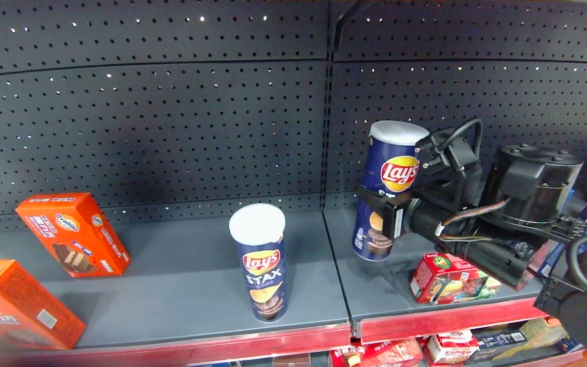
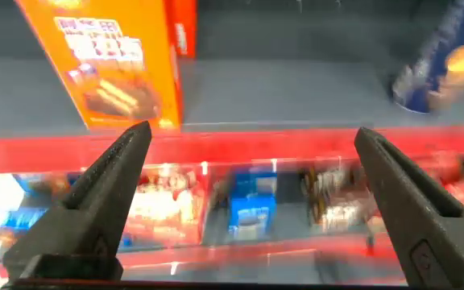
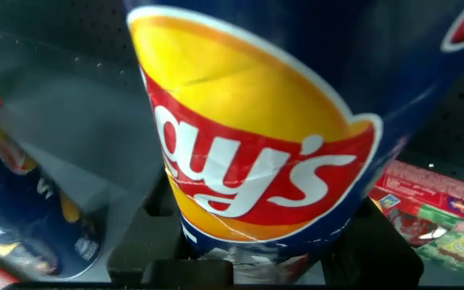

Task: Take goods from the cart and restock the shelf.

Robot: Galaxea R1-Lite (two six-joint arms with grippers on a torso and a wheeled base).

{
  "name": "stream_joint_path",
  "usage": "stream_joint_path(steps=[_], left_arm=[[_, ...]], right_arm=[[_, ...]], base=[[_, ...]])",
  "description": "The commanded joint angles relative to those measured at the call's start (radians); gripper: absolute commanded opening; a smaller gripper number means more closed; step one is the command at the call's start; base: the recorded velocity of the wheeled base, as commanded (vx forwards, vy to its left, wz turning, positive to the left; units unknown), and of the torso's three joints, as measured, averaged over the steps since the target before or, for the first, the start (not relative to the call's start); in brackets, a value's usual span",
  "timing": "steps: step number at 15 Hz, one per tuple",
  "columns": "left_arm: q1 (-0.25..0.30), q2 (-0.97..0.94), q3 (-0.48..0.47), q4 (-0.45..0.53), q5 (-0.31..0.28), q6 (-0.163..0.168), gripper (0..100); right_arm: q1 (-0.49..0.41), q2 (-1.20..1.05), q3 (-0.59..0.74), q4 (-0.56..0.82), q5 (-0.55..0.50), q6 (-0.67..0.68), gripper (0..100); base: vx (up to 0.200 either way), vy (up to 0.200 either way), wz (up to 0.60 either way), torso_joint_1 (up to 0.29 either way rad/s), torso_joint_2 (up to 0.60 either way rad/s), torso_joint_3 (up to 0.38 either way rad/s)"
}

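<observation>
Blue chip can [image 1: 394, 168] tilts over grey shelf [image 1: 181, 265], clamped by right fingers [image 1: 385, 216].

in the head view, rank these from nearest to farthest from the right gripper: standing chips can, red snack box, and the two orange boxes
From the right gripper, shut on the held chips can:
1. Red snack box, close by on the right, toward the front.
2. Standing chips can, farther left, near the front.
3. Rear orange box, back left.
4. Front orange box, far left, at the front.
</observation>
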Motion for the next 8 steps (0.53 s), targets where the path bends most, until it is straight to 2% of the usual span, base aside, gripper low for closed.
stream_joint_path(steps=[1, 2, 6, 8], left_arm=[[0.002, -0.004, 0.052, -0.053, 0.024, -0.005, 100], [0.000, -0.004, 0.052, -0.055, 0.026, -0.005, 100], [0.000, -0.004, 0.050, -0.053, 0.037, -0.013, 100], [0.000, -0.004, 0.050, -0.051, 0.037, -0.019, 100]], right_arm=[[0.001, 0.016, -0.033, 0.002, -0.008, -0.003, 0], [0.001, 0.017, -0.035, 0.002, -0.008, -0.003, 0], [0.001, 0.052, -0.085, 0.000, -0.142, -0.016, 0], [0.001, 0.054, -0.090, 0.000, -0.134, -0.035, 0]], base=[[0.000, 0.000, 0.00, 0.000, 0.00, 0.000], [0.000, 0.000, 0.00, 0.000, 0.00, 0.000], [0.000, 0.000, 0.00, 0.000, 0.00, 0.000], [0.000, 0.000, 0.00, 0.000, 0.00, 0.000]])
